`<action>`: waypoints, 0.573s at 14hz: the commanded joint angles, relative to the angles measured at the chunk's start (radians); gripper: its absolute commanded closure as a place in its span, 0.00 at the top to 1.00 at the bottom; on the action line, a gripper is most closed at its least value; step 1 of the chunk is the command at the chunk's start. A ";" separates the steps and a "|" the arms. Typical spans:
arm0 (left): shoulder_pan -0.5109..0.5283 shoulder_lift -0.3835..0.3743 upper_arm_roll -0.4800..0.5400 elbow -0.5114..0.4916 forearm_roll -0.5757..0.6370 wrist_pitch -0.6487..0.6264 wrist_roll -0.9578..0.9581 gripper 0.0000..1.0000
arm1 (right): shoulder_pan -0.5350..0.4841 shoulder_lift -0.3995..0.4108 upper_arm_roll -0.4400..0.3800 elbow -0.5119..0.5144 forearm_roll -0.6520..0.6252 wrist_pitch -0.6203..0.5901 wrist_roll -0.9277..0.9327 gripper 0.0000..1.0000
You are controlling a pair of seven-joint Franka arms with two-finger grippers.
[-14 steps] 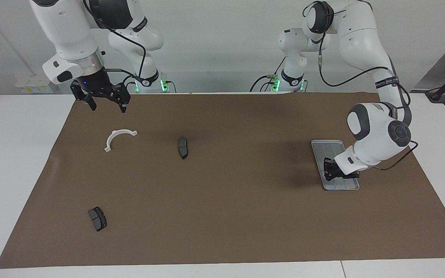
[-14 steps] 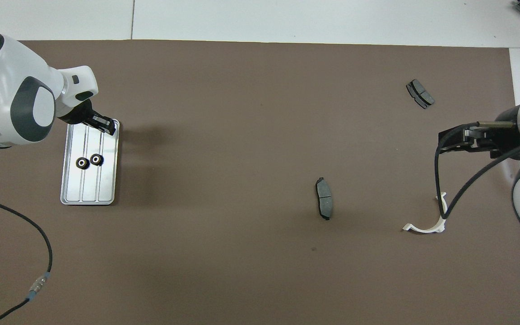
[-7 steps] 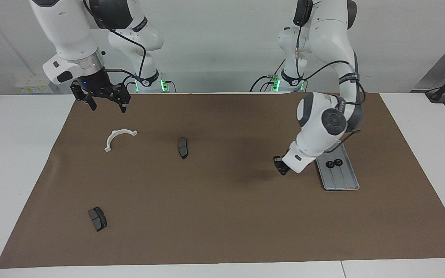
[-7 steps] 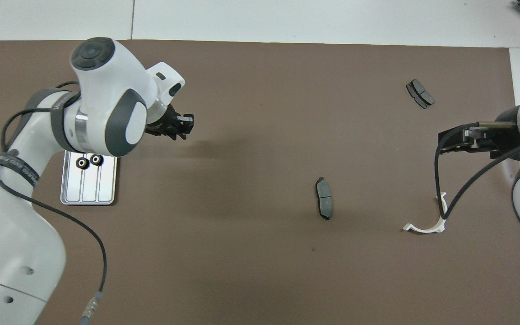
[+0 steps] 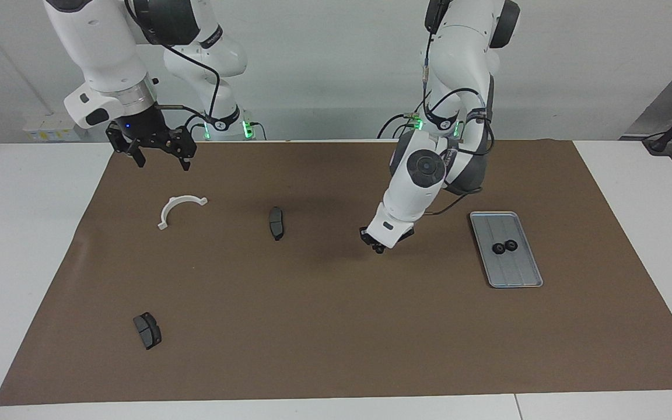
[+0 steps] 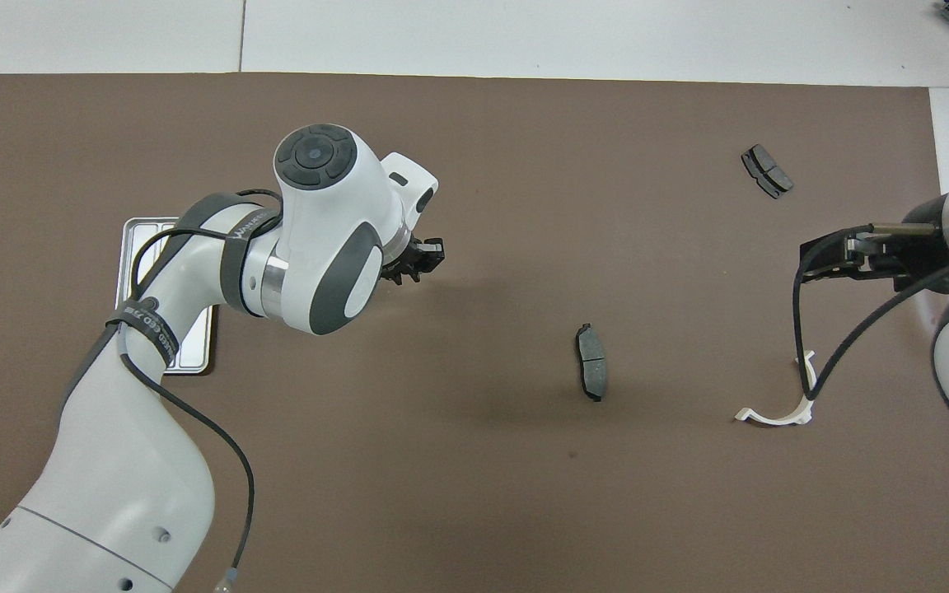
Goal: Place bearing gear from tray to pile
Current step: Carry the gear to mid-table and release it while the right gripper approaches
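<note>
The silver tray [image 5: 515,272] lies at the left arm's end of the brown mat, with two black bearing gears [image 5: 504,247] side by side in it. In the overhead view my left arm covers those gears and leaves only two corners of the tray [image 6: 138,237] showing. My left gripper [image 5: 378,247] [image 6: 429,254] hangs low over bare mat between the tray and a dark brake pad [image 5: 276,223], shut on a small black bearing gear at its tips. My right gripper [image 5: 161,162] [image 6: 841,257] waits open in the air above the white curved bracket [image 5: 179,209]. No pile is in view.
The same brake pad [image 6: 591,361] shows near the mat's middle. A second brake pad [image 5: 147,330] [image 6: 766,170] rests farther from the robots at the right arm's end. The white bracket [image 6: 781,407] lies nearer to the robots than that pad.
My left gripper has left the tray's end and swung, shut, over the mat toward the middle, uncovering two gears in the tray in the facing view. The right arm has not moved.
</note>
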 commanded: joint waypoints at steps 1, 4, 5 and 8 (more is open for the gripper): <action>-0.044 -0.008 0.017 -0.095 -0.006 0.118 -0.020 0.18 | -0.020 -0.029 0.010 -0.054 0.016 0.052 -0.010 1.00; -0.055 -0.005 0.017 -0.101 -0.004 0.134 -0.022 0.46 | -0.011 -0.057 0.010 -0.122 0.016 0.116 -0.006 1.00; -0.053 -0.006 0.017 -0.096 -0.004 0.126 -0.019 0.53 | -0.007 -0.060 0.010 -0.131 0.016 0.125 -0.006 1.00; -0.036 -0.020 0.026 -0.077 -0.004 0.121 -0.002 0.63 | 0.044 -0.058 0.010 -0.149 0.016 0.171 0.027 1.00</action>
